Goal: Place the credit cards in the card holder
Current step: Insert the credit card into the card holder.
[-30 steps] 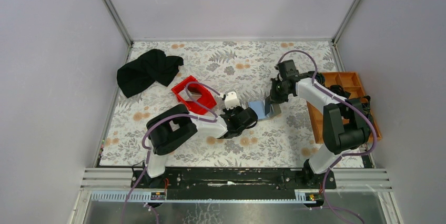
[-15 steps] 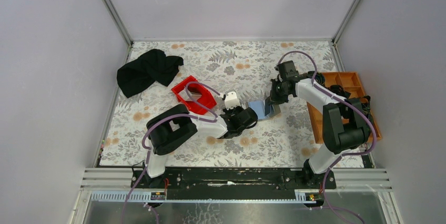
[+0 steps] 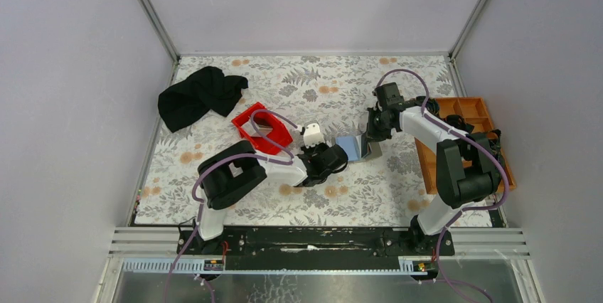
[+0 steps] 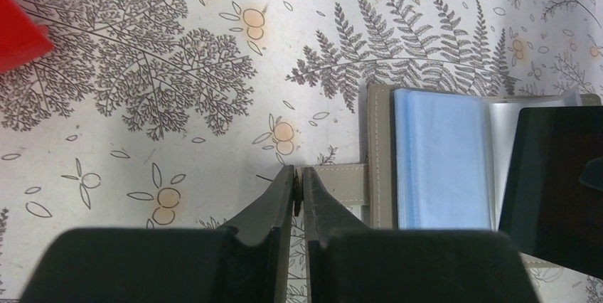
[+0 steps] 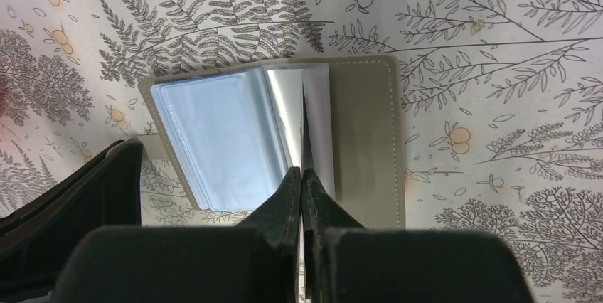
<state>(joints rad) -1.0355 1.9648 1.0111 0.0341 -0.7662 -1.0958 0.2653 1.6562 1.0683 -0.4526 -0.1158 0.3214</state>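
1. Bench [image 3: 313, 82], covered in a pale print of grey ferns and orange blossoms.
2. Far left: crumpled black cloth [image 3: 201, 95].
3. Just beside that cloth, toward the middle: red bin [image 3: 281, 134], set at an angle.
4. Middle: card holder [image 3: 350, 148], lying open, light blue showing through clear sleeves.
5. Right edge: orange compartment tray [image 3: 429, 171], well apart from the holder.

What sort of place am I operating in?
Likely a lab robot test cell: plain grey walls on aluminium framing enclose a fern-print tabletop, with a mounting rail along its near edge.
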